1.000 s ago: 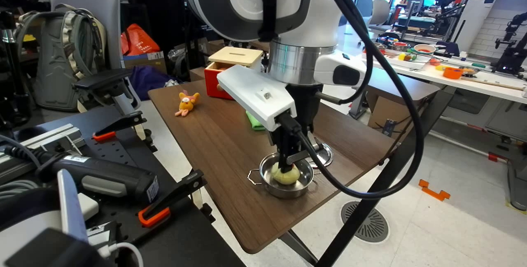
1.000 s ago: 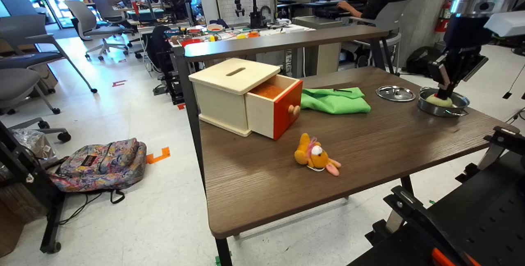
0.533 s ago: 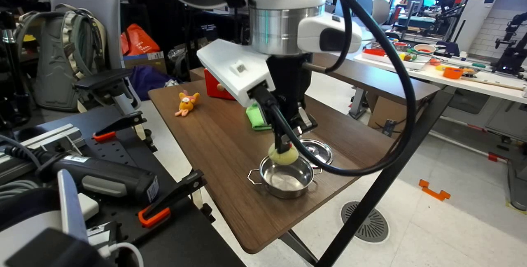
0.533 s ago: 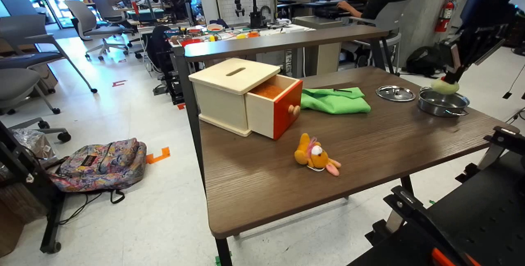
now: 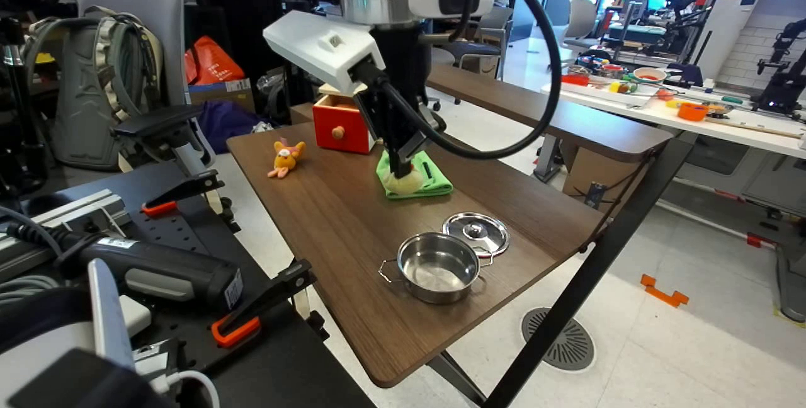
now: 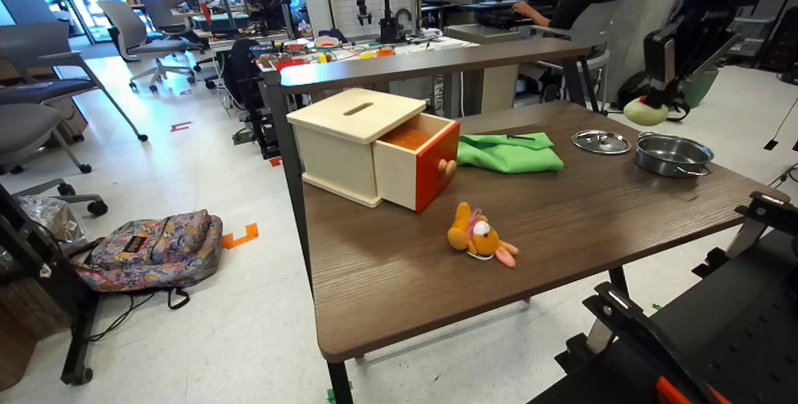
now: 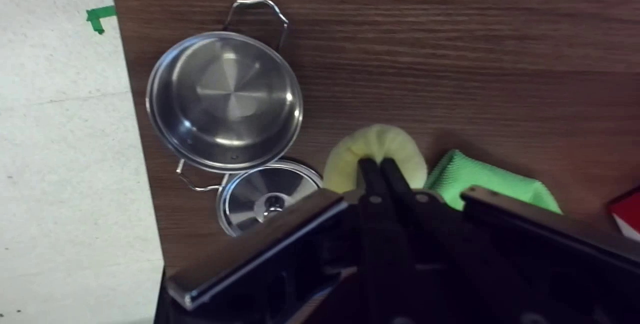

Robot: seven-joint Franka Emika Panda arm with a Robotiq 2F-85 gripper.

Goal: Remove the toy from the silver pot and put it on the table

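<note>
The toy, pale yellow and roundish with a bit of red at its top, hangs from my gripper in the air; it shows in both exterior views (image 5: 408, 184) (image 6: 646, 113) and in the wrist view (image 7: 402, 151). My gripper (image 5: 401, 170) is shut on it, the fingertips pinching its top in the wrist view (image 7: 378, 162). The silver pot (image 5: 434, 295) stands upright with nothing inside; it also shows in the wrist view (image 7: 230, 95). The toy is off to the pot's side, above the dark brown table (image 5: 340, 213), and appears apart from the tabletop.
A silver lid (image 5: 476, 232) lies beside the pot. A folded green cloth (image 6: 511, 156) lies near the toy in the wrist view (image 7: 482, 181). A wooden box (image 6: 355, 118) with an open red drawer and an orange toy figure (image 6: 477, 235) stand farther along the table.
The toy, gripped inside the pot at first, has been lifted out and carried away from it, toward the green cloth. The pot, lid and cloth have not moved.
</note>
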